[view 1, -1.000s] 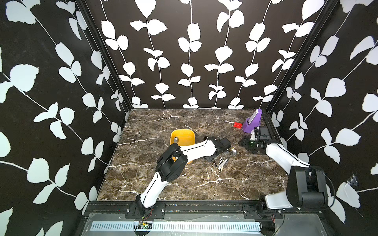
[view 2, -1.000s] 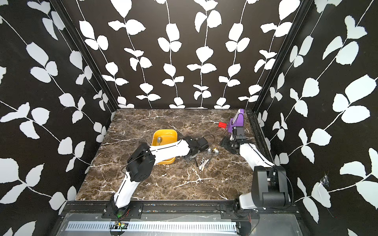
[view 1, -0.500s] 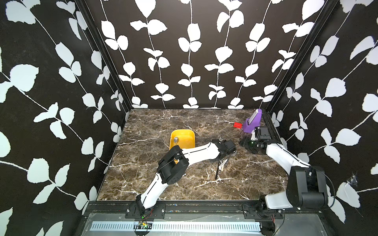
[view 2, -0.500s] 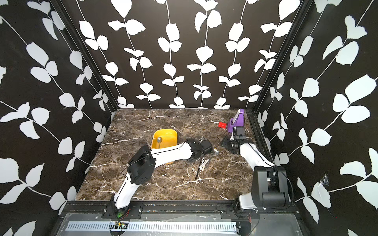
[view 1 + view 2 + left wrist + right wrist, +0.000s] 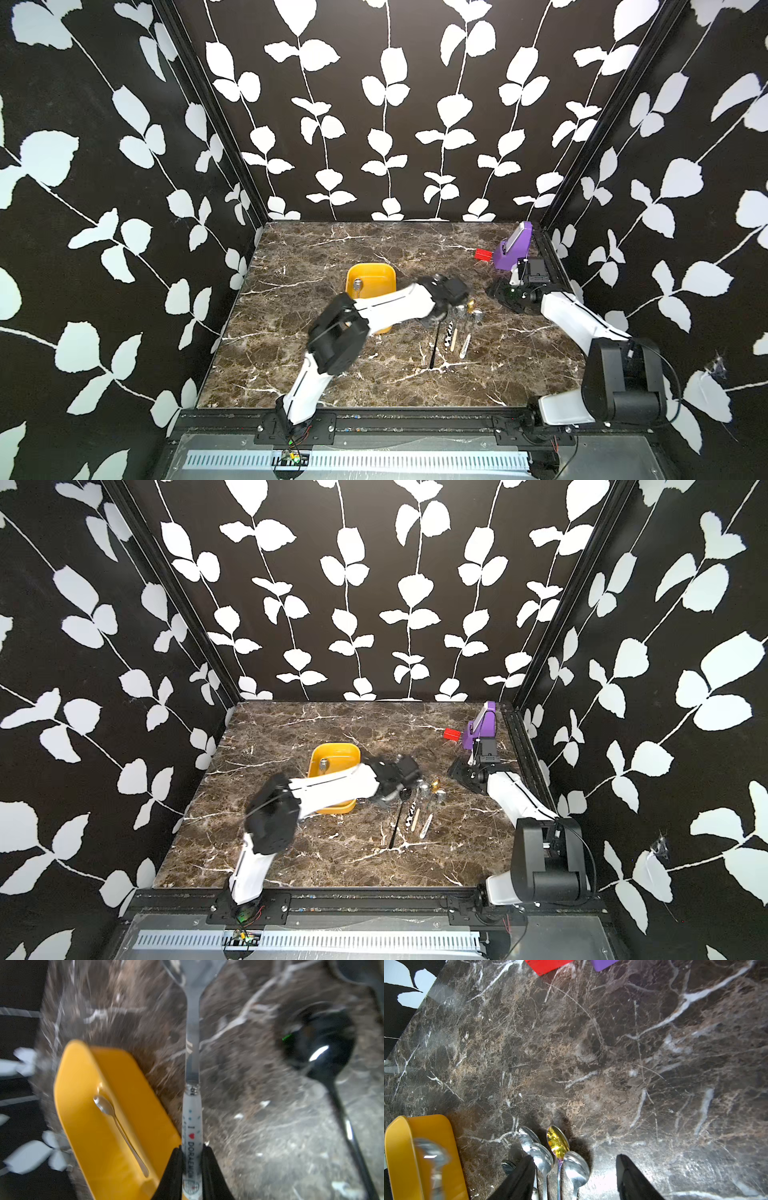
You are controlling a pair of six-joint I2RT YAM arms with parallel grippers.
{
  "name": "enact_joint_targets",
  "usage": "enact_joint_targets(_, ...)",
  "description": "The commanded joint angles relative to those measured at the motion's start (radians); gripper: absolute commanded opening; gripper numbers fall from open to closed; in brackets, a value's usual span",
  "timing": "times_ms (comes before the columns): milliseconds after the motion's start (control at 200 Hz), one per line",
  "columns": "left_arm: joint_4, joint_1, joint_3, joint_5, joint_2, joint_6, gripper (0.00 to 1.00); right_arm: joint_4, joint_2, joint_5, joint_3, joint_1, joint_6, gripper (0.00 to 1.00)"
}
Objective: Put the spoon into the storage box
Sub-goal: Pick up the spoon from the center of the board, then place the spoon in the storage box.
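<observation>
Mid-frame in a top view, right of the storage box [image 5: 378, 277] | left tool [image 5: 192, 1148] is pinching the white-handled spoon [image 5: 192, 1105] | carry step seemingly running; next calling for swinging over the rim, releasing | right tool [image 5: 574, 1157] is gaping, empty.

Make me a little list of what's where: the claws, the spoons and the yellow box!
Left claw: shut on a white-handled metal spoon printed with "DORAEMON"
Right claw: open, empty, near the spoon row
Box: shallow yellow plastic storage box, holding one small silver spoon
Held spoon: beside the box, not in it yet
On the brown marble table: a glossy black spoon, a gold spoon and silver spoons
</observation>
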Motion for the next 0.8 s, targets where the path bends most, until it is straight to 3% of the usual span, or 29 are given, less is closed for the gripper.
enact_joint_targets(0,0.018,0.089,-0.097,0.108,-0.201,-0.139,0.0,-0.017,-0.017,0.013,-0.009,-0.003,-0.017,0.64)
enact_joint_targets(320,0.03,0.313,-0.296,0.311,-0.363,-0.196,0.0,-0.016,0.008,-0.007,0.012,-0.002,-0.009,0.63)
enact_joint_targets(635,0.112,0.39,-0.327,0.479,-0.236,-0.205,0.0,-0.019,0.014,-0.002,0.008,-0.003,-0.016,0.63)
enact_joint_targets(790,0.117,0.394,-0.301,0.478,-0.175,-0.188,0.0,-0.019,0.013,-0.003,0.001,-0.003,-0.018,0.63)
